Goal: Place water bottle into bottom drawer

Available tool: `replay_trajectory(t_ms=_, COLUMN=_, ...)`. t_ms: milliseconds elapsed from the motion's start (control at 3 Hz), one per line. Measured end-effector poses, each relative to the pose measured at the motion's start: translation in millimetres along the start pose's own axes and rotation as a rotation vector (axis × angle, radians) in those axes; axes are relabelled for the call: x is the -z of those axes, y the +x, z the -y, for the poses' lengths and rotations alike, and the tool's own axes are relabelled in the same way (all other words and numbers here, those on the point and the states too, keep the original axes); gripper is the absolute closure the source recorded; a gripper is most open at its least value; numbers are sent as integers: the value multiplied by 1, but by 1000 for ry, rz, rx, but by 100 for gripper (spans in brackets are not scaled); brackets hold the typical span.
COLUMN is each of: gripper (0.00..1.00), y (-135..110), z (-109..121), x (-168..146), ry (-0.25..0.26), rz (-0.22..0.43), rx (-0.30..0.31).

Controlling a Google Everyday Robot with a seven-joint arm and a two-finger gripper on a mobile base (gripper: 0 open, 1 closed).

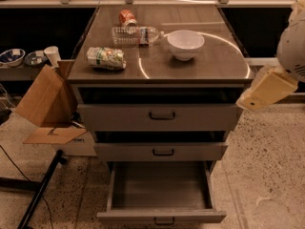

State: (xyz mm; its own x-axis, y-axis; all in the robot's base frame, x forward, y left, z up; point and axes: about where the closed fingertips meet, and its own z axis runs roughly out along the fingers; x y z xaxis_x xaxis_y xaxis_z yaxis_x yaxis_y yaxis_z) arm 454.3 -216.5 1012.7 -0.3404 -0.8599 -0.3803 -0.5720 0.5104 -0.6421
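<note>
The water bottle (136,35) lies on its side on the cabinet top, left of a white bowl (185,43), with its cap towards the bowl. The bottom drawer (159,217) is pulled open and its tray shows nothing inside. The two drawers above it are partway open. My gripper is in view. A white wrist and beige gripper fingers (266,89) show at the right edge, beside the cabinet's right front corner and apart from the bottle.
A red-orange can (127,17) stands behind the bottle. A crushed green-and-white can (106,58) lies at the front left of the top. A cardboard box (44,99) and a black stand leg (38,194) are on the floor at left. Speckled floor lies at right.
</note>
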Motion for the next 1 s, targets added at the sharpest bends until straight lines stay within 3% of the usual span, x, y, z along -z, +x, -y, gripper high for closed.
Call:
replay_trajectory(t_ms=667, gripper=0, y=-26, z=-6, x=38, ry=98, rz=92, rx=117)
replay_trajectory(t_ms=1000, gripper=0, y=-22, z=-9, x=50, ry=123, rz=107, rx=132)
